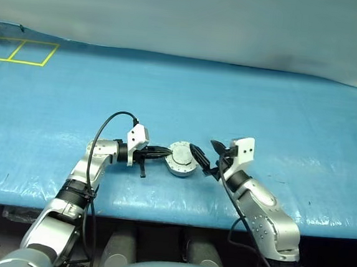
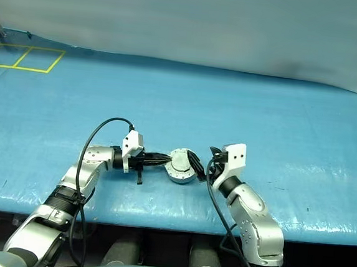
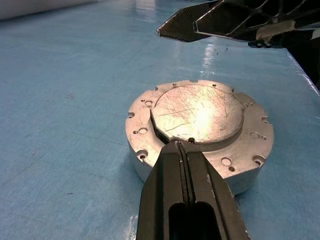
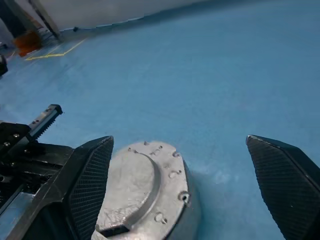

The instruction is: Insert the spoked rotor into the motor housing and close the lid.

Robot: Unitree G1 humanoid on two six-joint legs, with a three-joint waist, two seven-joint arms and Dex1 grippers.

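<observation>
Blue table [image 1: 280, 111] bears the lidded motor housing [image 1: 181, 159]; left pincer [image 3: 183, 148] clenched, right pincer [image 4: 185, 200] spread wide

Silvery-grey scratched lid [image 3: 197, 112]; blue table cover [image 1: 262, 109] — yellow floor-lines [image 1: 23, 51].

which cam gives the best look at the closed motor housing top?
Left wrist view: the motor housing sits central, its scratched top face and rim holes plain, with the shut left gripper at its edge. The right wrist view shows it side-on between the open right gripper fingers. Eye views show it small.
</observation>
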